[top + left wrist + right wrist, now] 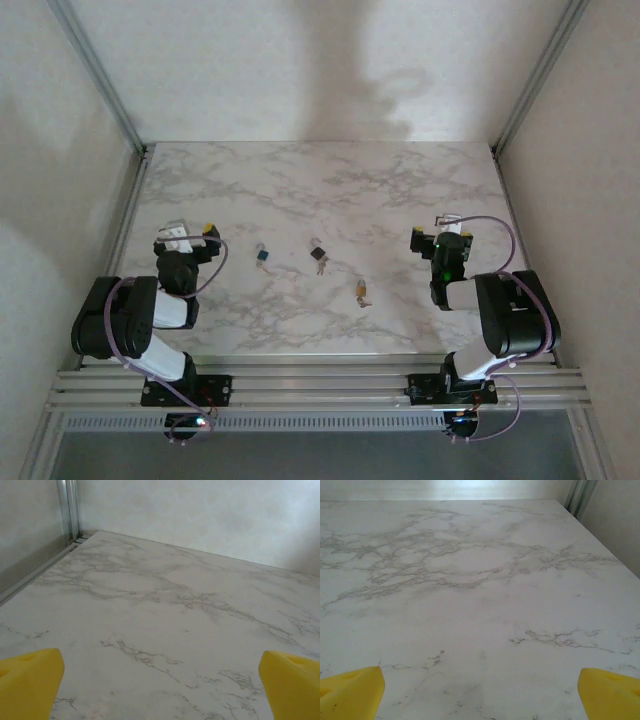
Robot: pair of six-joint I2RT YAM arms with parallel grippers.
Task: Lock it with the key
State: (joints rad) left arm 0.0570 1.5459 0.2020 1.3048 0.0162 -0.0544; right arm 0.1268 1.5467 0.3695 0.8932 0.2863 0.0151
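Observation:
Three small items lie in the middle of the marble table (300, 190) in the top view. A small brass lock (361, 291) is nearest the front edge, with a pale bit beside it. A black-headed piece with a silvery end (320, 257) and a blue-headed piece (262, 255) lie to its left; which of them is the key I cannot tell at this size. My left gripper (190, 234) (160, 685) stands open at the left, well apart from them. At the right my right gripper (441, 234) (480, 690) is open too. Between both pairs of yellow fingertips (30, 680) (350, 690) is bare marble.
Metal frame posts (110, 100) and white walls close in the table on the left, right and back. An aluminium rail (320, 385) runs along the near edge and carries both arm bases. Wide marble lies beyond the items.

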